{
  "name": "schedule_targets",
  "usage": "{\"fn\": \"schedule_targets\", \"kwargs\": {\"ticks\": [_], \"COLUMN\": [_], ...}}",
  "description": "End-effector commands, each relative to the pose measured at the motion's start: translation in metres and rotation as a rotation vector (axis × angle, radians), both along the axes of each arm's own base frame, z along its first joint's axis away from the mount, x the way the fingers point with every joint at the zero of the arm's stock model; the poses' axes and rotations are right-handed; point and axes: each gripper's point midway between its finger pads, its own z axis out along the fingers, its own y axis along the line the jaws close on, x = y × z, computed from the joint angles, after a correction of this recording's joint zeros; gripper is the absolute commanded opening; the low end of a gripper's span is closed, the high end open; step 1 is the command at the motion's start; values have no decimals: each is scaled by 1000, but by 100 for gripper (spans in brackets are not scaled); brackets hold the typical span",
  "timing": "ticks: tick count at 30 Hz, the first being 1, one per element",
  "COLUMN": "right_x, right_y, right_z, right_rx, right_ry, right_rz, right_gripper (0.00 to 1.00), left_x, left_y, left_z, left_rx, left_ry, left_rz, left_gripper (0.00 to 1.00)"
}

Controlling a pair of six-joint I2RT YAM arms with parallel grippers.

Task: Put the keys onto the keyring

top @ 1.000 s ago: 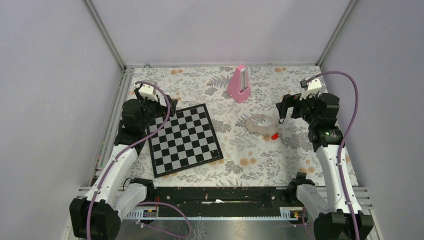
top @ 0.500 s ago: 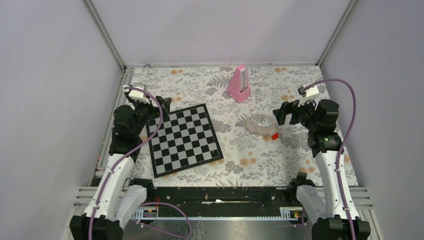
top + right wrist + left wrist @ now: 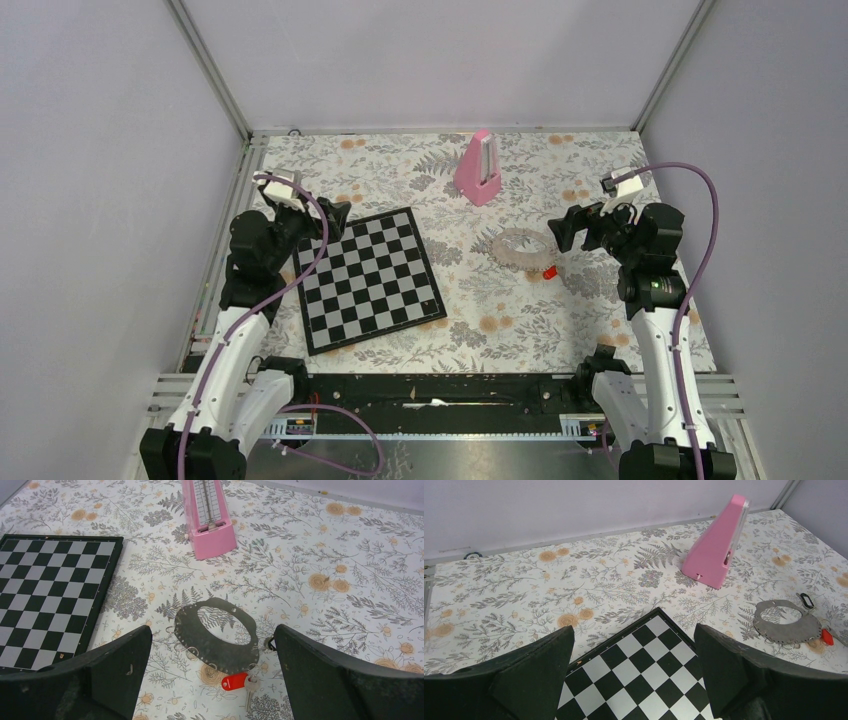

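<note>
Over on the right half of the flowered tablecloth [image 3: 520, 325], the keyring [image 3: 520, 248] lies flat. It is a pale loop from above, and a dark grey band with small metal rings along its rim as the right wrist camera sees it. Just at its lower right edge sits the red-headed key [image 3: 234, 681], with the silver key [image 3: 248, 694] close against it. Whether either is already hooked to one of those little rings I cannot tell. The pink metronome [image 3: 479, 168] stands upright toward the top centre, apart from the loop, and the chessboard [image 3: 368, 280] fills the left centre.

The right gripper [image 3: 562, 232] hovers just right of the keyring, above the cloth, its jaws spread wide with nothing between them. In its own view the two dark fingers [image 3: 100, 675] frame the loop and the keys from either side. The left gripper [image 3: 335, 212] hangs by the upper left edge of the chessboard, likewise parted wide and empty.

To my eye this is the approach, with no key picked up yet. The right arm looks best placed. It would need to drop toward the red head, narrow its jaws a good deal and pinch that small plastic end, since a key lying flat gives little to grab. The left arm would likely have to cross over and steady the loop, which looks flexible
</note>
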Motion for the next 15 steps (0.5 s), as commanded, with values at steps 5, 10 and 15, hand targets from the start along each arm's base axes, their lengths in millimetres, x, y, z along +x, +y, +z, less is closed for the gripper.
{"fn": "schedule_targets", "kwargs": {"ticks": [5,10,15], "right_x": [0,0,0], "right_y": [-1,-3,-2], "right_z": [14,15,15], "right_rx": [-9,-11,-9], "right_ry": [-52,-49,-46], "right_rz": [3,-7,-5], "right_gripper": [100,99,100], "left_x": [0,1,1], "left_y": [-3,-2,0], "left_z": [4,3,2], "left_rx": [-7,-4,2], "left_ry": [-12,-3,-2], "left_rz": [-33,-32,-27], "left_gripper": [99,99,99]}}
